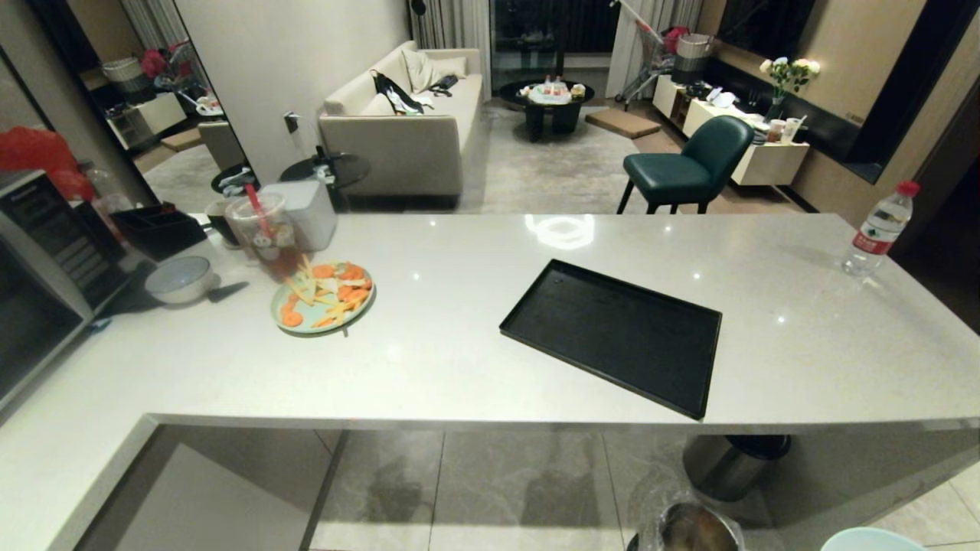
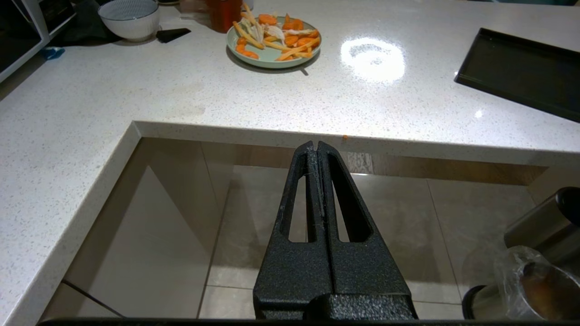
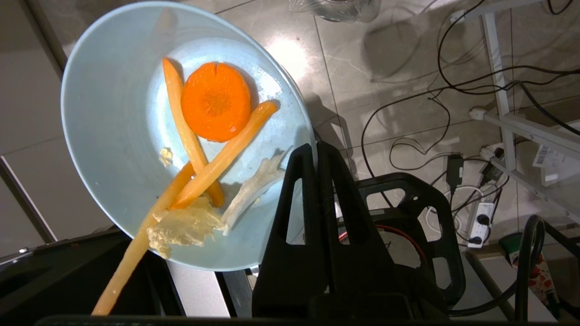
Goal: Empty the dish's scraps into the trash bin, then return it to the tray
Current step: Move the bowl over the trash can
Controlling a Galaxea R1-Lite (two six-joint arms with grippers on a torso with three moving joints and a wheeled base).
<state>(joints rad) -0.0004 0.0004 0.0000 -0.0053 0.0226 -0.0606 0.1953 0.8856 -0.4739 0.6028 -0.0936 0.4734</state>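
Head view cuts off all but the dish [image 1: 869, 539] rim. Right gripper [image 3: 315, 147] is clamped on the dish rim, scraps [image 3: 204, 149] inside; left gripper [image 2: 316, 146] closed, empty.

The left gripper [image 2: 316, 147], black with slotted triangular fingers pressed flat together, hangs over pale floor tiles just short of the white speckled stone countertop [image 2: 181, 99]. Straight beyond its tips lies the counter's edge, with a tiny orange crumb [image 2: 345, 136] close by. Farther off past the tips, a pale-green round plate [image 2: 274, 59] carries orange carrot slices and yellow strips [image 2: 281, 38]. Beyond that side, a white-grey ribbed bowl [image 2: 130, 18]. On the opposite side lies a flat black rectangular tray [image 2: 521, 72]. Beside the gripper's base stands a shiny steel bin with clear liner [image 2: 525, 285].
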